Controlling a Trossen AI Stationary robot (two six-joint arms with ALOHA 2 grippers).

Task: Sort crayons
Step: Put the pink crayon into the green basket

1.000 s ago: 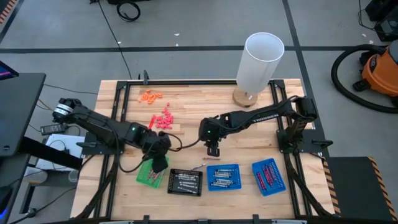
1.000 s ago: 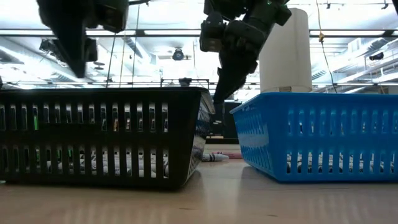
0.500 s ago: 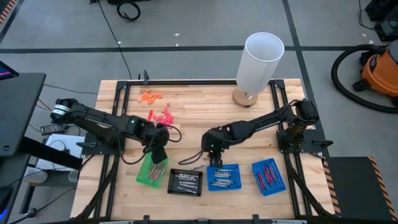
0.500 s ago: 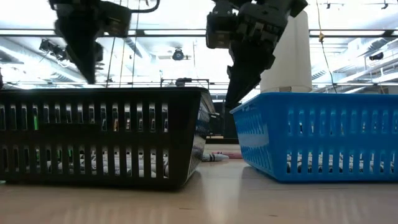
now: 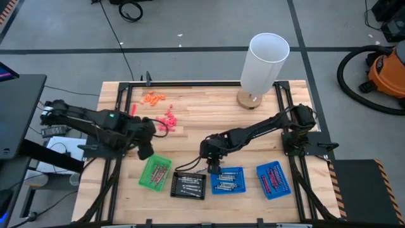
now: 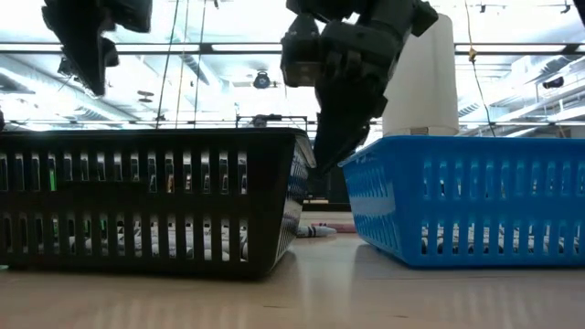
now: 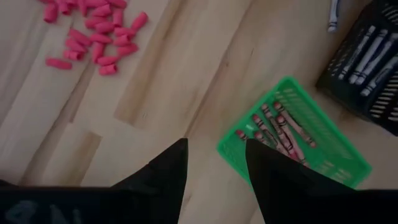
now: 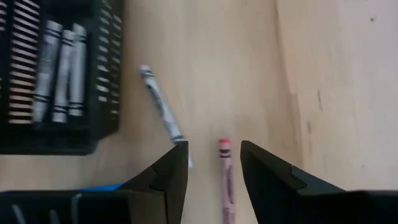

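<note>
Two loose crayons lie flat on the wood just beyond the black tray: a grey-white one and a maroon one. My right gripper hangs open just above them, pointing steeply down, its fingers on either side of the maroon crayon's tip without touching it. My left gripper is open and empty, raised over bare wood at the far left corner of the green tray, which holds maroon crayons. Grey-white crayons lie in the black tray.
Two blue trays stand right of the black one, near the front edge. Pink bits and orange bits lie at the far left. A tall white cylinder stands at the far edge.
My left gripper has risen from over the green tray and drawn back toward the table's left and far side. My right gripper has come toward the near edge and sunk lower, over the loose crayons between the black and blue trays.
</note>
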